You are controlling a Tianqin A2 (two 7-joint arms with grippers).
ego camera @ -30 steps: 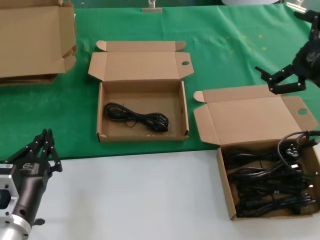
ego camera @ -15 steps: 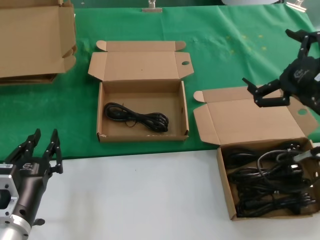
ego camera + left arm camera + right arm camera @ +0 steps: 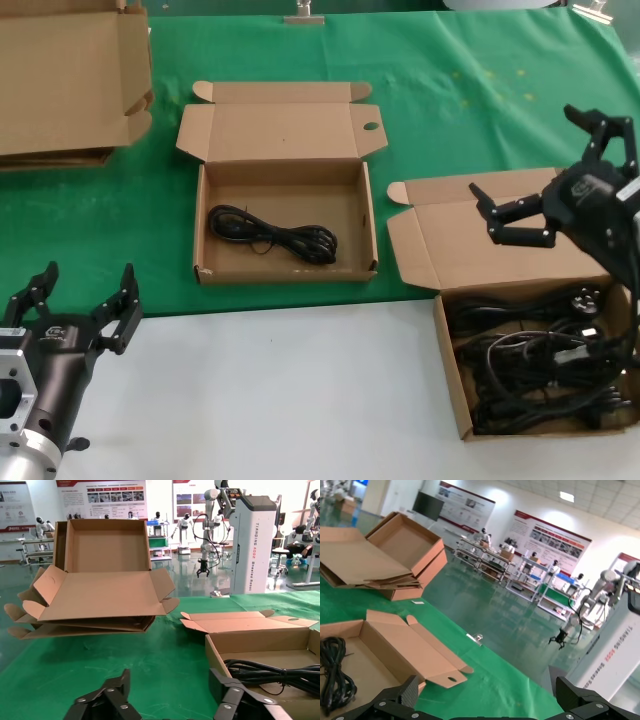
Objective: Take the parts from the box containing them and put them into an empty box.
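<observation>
A green cloth covers the far part of the table, whose near part is bare white; the wrist views show an exhibition hall with wall posters and other robots beyond.

The right gripper hangs with its fingers spread wide and released, nothing between them. Just below and nearer the robot than those fingers lies the box containing them, a shallow cardboard mailer at the table's right edge on the white surface. The parts, black power cables with moulded plugs, lie in it as tangled coils filling most of the floor, one plug showing near the far right corner. The right fingers are above the lid, apart from the cables.

Well to the left of the right fingers, on the green cloth, sits another box with its lid folded back; a single coiled cable already lies inside it toward the near wall.

The left gripper sits low at the table's near left corner, its fingers also parted and grasping nothing. Beyond those fingers, at the far left of the cloth, rests a stack of open cardboard boxes, and the left wrist view shows the cable's box just to the side of them.
</observation>
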